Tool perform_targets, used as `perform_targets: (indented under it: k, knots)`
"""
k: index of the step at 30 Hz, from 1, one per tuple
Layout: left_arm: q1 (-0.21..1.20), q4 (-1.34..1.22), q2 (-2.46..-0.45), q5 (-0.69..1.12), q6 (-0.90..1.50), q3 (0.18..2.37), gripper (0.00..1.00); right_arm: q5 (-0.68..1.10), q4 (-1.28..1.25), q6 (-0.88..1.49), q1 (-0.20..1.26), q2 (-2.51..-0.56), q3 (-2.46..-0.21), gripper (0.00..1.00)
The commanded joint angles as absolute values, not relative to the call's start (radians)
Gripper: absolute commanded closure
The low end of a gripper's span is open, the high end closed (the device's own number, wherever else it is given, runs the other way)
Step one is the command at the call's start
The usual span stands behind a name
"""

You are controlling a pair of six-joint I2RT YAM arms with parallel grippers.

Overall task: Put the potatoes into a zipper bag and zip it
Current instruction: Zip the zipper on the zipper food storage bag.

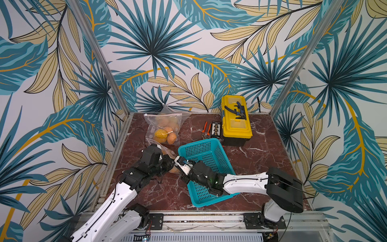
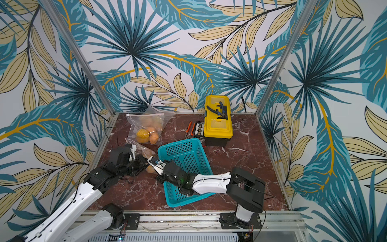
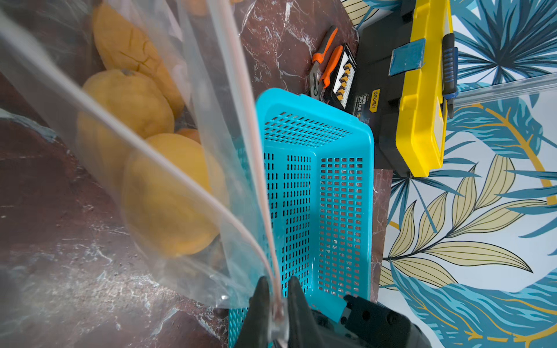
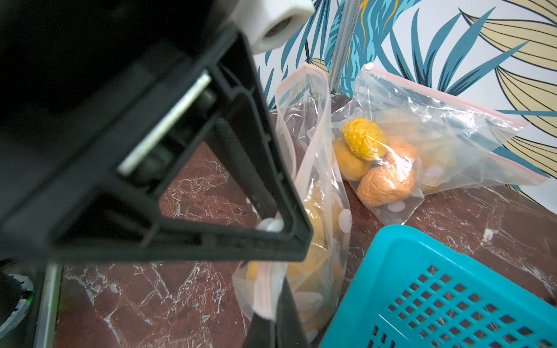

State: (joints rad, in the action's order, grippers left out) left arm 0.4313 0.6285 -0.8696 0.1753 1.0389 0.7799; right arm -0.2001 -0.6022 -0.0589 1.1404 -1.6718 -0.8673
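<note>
Three zipper bags lie on the desk (image 1: pixel 261 159), all on the side of the teal basket (image 1: pixel 196 144) away from the yellow toolbox (image 1: pixel 236 119).

Two far bags: beyond the basket's far corner on that side, lying flat, several potatoes (image 1: pixel 165 134) inside. Their seals look closed, but I cannot be sure.

Near bag (image 4: pixel 319 192): just beside the basket's long wall, held up on edge, more potatoes showing through the film. The basket itself holds none.

Left jaws: pressed together on the end of the near bag's zip strip (image 3: pixel 250 150), with film pinched between them in the left wrist view. From that pinch the two lips run apart, so the mouth is open along most of its length.

Right jaws: shut on the near bag's edge, low down in the right wrist view. The exact spot is partly hidden.

Reading: one pinch anchors the strip's end to keep it taut; the other looks placed to run along it and press the lips together. Loading looks finished, and zipping the near bag is what is left. Risks: slack film, or a pinch slipping off the strip.
</note>
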Motion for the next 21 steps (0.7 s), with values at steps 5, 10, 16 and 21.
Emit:
perform_targets:
  k: [5,10,16,21]
  knots:
    - [0.357,0.623,-1.009,-0.021,1.007,0.888,0.96,-0.183,-0.645,-0.042,1.157,-1.593,-0.792,1.0]
    - [0.258,0.623,-1.103,-0.022,1.008,0.954,0.97,-0.183,-0.664,-0.041,1.158,-1.561,-0.76,1.0]
    - [0.154,0.623,-1.189,-0.016,0.985,1.032,0.99,-0.187,-0.677,-0.04,1.16,-1.548,-0.741,1.0]
    - [0.045,0.623,-1.247,-0.015,0.99,1.066,0.99,-0.184,-0.693,-0.043,1.16,-1.549,-0.735,1.0]
